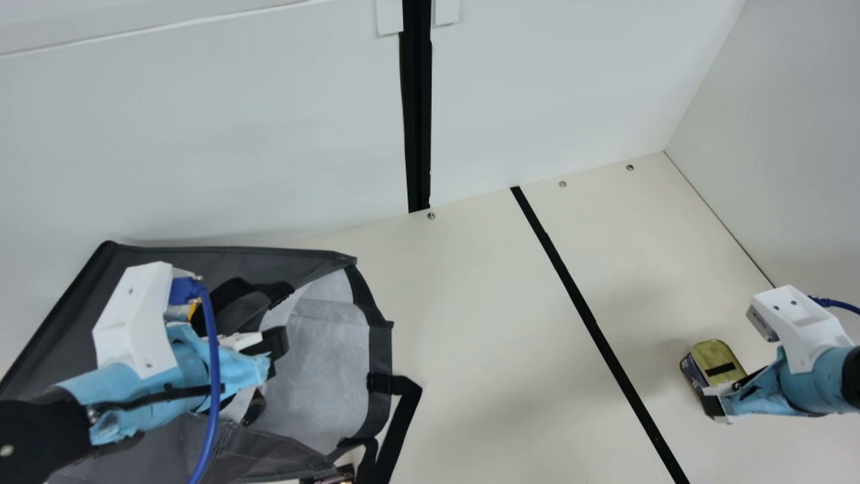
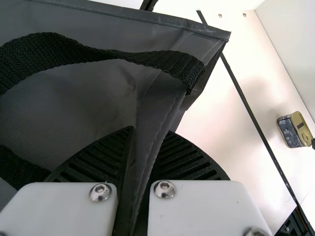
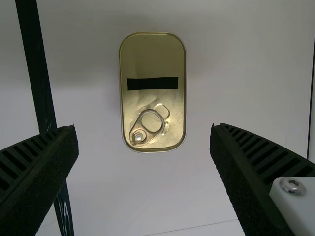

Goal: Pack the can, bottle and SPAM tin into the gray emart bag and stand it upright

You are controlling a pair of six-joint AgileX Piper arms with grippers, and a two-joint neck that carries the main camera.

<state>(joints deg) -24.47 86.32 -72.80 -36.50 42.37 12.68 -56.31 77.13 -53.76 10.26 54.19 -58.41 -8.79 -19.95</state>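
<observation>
My left gripper (image 1: 274,353) is at the mouth of the gray emart bag (image 1: 302,259), which lies on its side with its pale lining towards the right. In the left wrist view, a fold of the bag (image 2: 160,105) is pinched between the ribbed fingers of that gripper (image 2: 150,132). Over at the right, my right gripper (image 1: 724,398) is beside the SPAM tin (image 1: 713,353). Seen from the right wrist, the tin (image 3: 152,64) shows its gold pull-tab lid between the parted fingers of that gripper (image 3: 143,126), touching neither.
A black strip (image 1: 591,323) runs across the table (image 1: 484,349) between bag and tin. White walls (image 1: 537,87) rise behind and at the right. A black handle (image 1: 403,410) hangs off the bag's mouth, near a partly cut-off object (image 1: 341,476) I cannot identify.
</observation>
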